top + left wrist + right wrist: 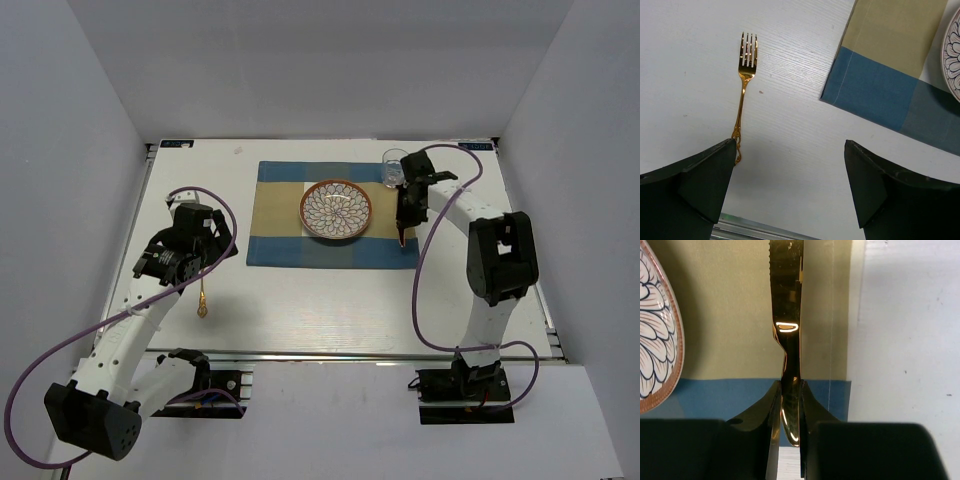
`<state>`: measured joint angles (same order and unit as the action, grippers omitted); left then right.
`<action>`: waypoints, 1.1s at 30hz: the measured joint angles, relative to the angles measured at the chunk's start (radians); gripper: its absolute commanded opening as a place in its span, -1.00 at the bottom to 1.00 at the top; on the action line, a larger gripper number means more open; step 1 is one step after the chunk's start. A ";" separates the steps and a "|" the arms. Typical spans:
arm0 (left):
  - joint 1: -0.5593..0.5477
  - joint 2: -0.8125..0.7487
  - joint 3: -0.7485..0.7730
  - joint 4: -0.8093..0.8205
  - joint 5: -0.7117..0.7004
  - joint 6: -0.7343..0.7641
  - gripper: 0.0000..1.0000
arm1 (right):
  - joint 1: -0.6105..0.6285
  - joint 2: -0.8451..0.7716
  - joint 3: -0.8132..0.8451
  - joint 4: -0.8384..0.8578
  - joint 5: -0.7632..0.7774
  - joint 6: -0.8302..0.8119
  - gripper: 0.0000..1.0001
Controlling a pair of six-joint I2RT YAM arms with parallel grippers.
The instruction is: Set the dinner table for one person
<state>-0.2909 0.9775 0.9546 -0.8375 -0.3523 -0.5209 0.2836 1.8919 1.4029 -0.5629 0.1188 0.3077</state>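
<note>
The dinner table is a large white top with a blue-and-tan placemat on it. A patterned plate sits on the mat. My right gripper is shut on the handle of a gold knife. The blade points away from me along the mat's right edge, beside the plate. A gold fork lies flat on the bare table, left of the mat. My left gripper hangs open above the table with nothing between its fingers. The fork's handle end is by the left finger.
A clear glass stands at the mat's far right corner, close behind my right gripper. A metal rail runs along the table's near edge. White walls enclose the table on three sides.
</note>
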 measured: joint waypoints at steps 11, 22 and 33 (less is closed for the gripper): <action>0.000 0.000 0.000 0.001 0.001 0.000 0.96 | -0.009 0.072 0.037 -0.045 -0.011 -0.050 -1.00; 0.000 0.003 0.000 0.002 0.001 0.000 0.96 | -0.025 0.108 0.016 -0.034 -0.021 -0.055 -0.79; 0.001 0.026 0.000 0.001 -0.008 -0.010 0.96 | -0.021 0.064 0.016 -0.029 -0.089 -0.034 0.78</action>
<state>-0.2897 1.0031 0.9546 -0.8368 -0.3599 -0.5312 0.2623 1.9564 1.4189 -0.5922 0.0296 0.2733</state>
